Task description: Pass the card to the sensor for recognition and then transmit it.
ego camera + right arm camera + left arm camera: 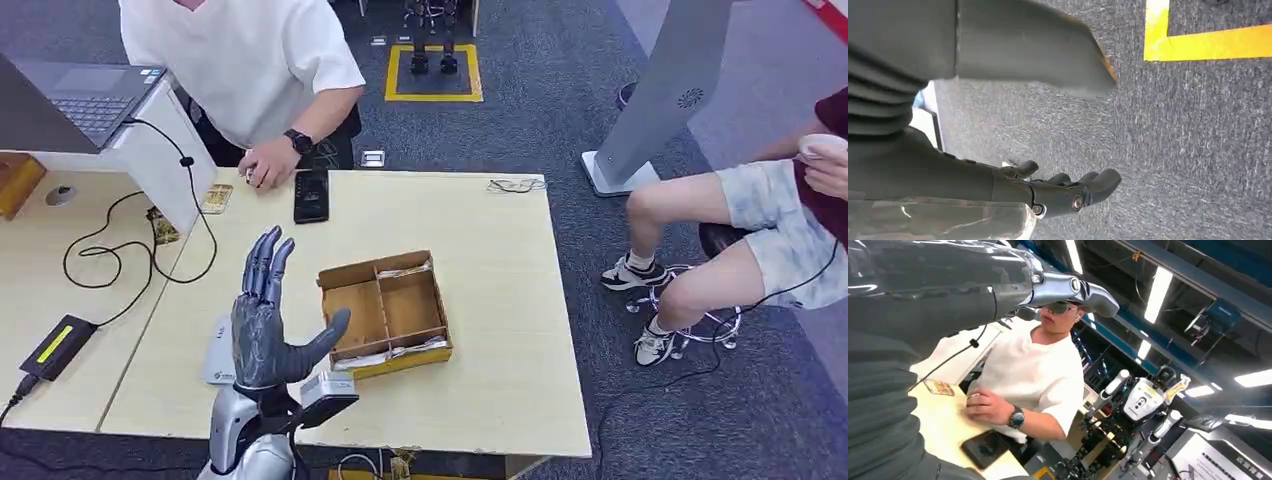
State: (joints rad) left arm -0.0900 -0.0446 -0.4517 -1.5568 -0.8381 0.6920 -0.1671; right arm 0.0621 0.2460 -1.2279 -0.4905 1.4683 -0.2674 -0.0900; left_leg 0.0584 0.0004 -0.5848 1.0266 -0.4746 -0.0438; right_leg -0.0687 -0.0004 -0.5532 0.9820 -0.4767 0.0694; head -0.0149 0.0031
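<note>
1. The left hand (262, 320) stood raised above the table (500, 300), just left of the cardboard box (385, 312). Its fingers were straight and pointing up, its thumb was spread toward the box, and it held nothing.
2. In the left wrist view, the same hand (998, 290) reached out with its fingers extended and nothing in them.
3. A small patterned card (216, 198) lay flat on the table, beyond the box and to its left. It was well apart from the left hand and farther from the robot than the fingertips.
4. The card (939, 387) lay just beside a person's hand (268, 163); the two did not touch.
5. A black flat device (311, 195) lay beyond the box, between the box and that person's hand.
6. A white device (218, 350) lay on the table left of the box, partly hidden behind the raised left hand.
7. The box was divided into compartments, with pale flat things along its near and far walls; what they were could not be told.
8. The right hand (1063, 192) hung over grey carpet, its fingers loosely bent and well apart from the thumb, holding nothing.
9. A laptop (85, 95) sat far left of the box.
</note>
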